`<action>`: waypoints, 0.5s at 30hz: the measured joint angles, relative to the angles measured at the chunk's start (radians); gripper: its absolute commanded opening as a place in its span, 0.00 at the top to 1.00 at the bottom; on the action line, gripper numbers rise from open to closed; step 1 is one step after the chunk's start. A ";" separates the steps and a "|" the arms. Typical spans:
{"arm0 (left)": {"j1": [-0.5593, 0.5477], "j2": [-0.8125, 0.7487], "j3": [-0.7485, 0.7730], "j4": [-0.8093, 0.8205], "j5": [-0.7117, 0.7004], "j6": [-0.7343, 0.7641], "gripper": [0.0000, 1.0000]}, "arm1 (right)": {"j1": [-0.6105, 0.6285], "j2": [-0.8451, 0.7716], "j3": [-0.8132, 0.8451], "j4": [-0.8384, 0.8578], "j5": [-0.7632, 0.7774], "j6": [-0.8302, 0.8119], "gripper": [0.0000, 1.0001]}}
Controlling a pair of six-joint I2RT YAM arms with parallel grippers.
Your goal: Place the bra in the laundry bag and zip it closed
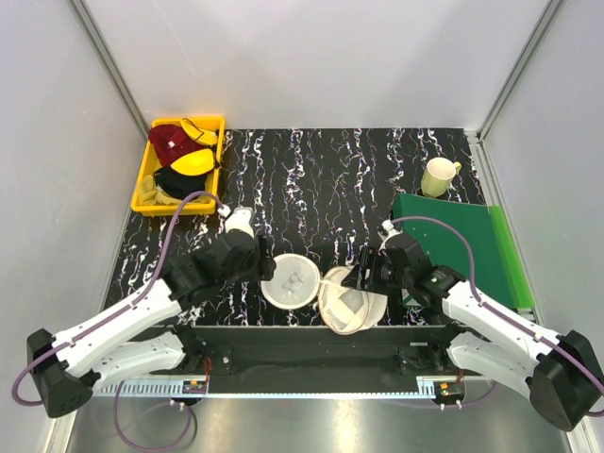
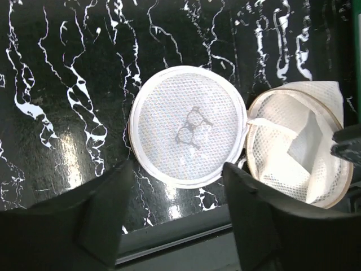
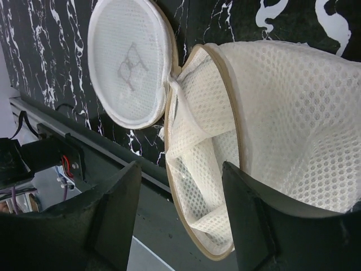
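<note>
Currently the bag is lying unzipped at the table's 6 o'clock edge, its printed half flat, its hollow half gaping beside it at 4 o'clock. The bra is sitting in the bin at 10 o'clock. The left gripper is hovering released above the printed half. The right gripper, likewise released, is straddling the hollow rim.

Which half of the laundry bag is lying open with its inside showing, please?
The right half: its hollow mesh inside shows within the tan rim. The left half lies flat like a disc, with the small drawing on it.
</note>
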 measured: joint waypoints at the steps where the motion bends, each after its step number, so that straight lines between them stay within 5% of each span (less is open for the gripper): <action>1: 0.000 -0.014 -0.002 -0.007 0.000 0.001 0.35 | 0.003 0.000 0.006 -0.005 0.014 -0.003 0.33; 7: 0.035 -0.021 0.017 -0.005 0.014 0.041 0.17 | 0.005 -0.014 0.018 -0.063 0.106 -0.008 0.26; 15: 0.510 0.183 0.308 0.052 0.108 0.127 0.19 | 0.005 -0.009 0.069 -0.100 0.188 -0.018 0.21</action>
